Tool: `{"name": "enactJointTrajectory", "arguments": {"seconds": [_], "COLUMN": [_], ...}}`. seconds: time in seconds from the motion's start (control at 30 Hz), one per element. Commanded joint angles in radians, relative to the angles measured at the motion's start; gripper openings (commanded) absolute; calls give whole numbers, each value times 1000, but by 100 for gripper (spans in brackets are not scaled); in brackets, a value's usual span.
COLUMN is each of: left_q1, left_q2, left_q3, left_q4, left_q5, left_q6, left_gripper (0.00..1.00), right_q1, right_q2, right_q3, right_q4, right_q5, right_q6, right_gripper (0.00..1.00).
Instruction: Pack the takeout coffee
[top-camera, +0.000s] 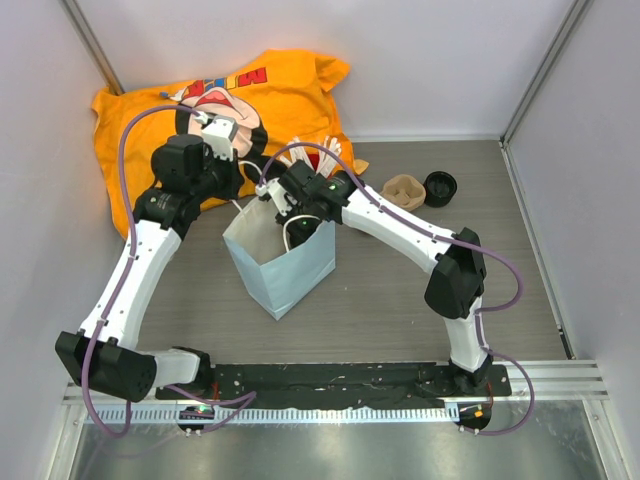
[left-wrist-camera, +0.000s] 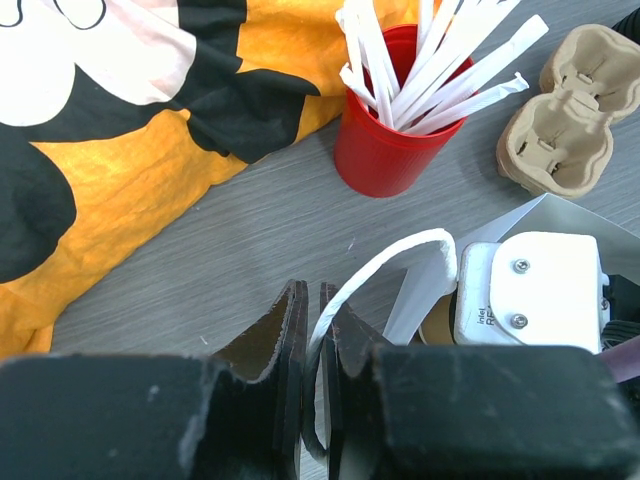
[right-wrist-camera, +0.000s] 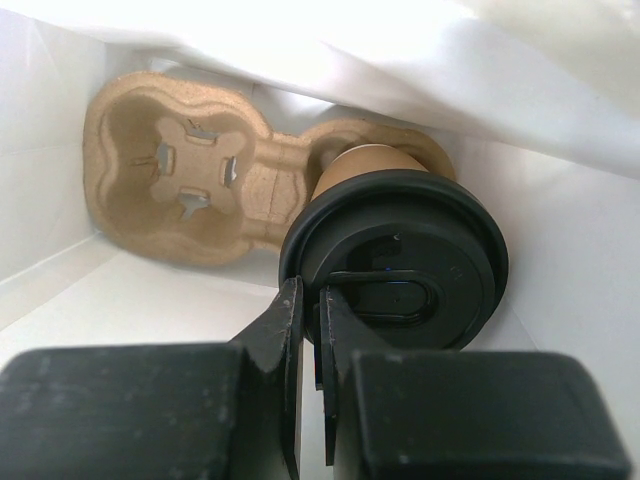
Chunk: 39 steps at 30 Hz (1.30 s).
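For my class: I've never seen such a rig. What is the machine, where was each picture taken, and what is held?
Two robot arms are bolted to a table. One picture looks down from above; the other two come from cameras on each wrist. The left pincer grips the handle of a white paper bag. The right pincer reaches inside, pinching the lid of the takeout coffee, seated in a cardboard cup carrier. Nearby: an orange shirt and a red cup of sticks.

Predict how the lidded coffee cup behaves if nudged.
Likely hard to tip: the takeout coffee appears seated in a pulp carrier well. Its lid looks rigid under the right gripper pinch, but could pop off if lifted by it.
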<state>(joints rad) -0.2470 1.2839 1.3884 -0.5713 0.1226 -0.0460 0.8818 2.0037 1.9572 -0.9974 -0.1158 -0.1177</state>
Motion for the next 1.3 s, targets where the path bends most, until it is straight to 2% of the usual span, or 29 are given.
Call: {"name": "enactJointTrajectory", "arguments": {"seconds": [0.0,0.73,1.27], "left_q1": [5,6,6], "left_q2": [-20,-34,-28], "left_q3": [4,12,35], "left_q4": [47,37,36], "left_q5": [-6,28,26], "left_q6": [-11,-20,-25], "left_gripper": [13,13,13], "right_q1": [8,9,9], "right_q2": [7,69,69], "right_q3": [11,52,17], "right_q4": [-14,-20,-18], "right_q5": [28,45,47], "right_q6": [-8,-11,-20], "right_gripper": [1,1,1]}}
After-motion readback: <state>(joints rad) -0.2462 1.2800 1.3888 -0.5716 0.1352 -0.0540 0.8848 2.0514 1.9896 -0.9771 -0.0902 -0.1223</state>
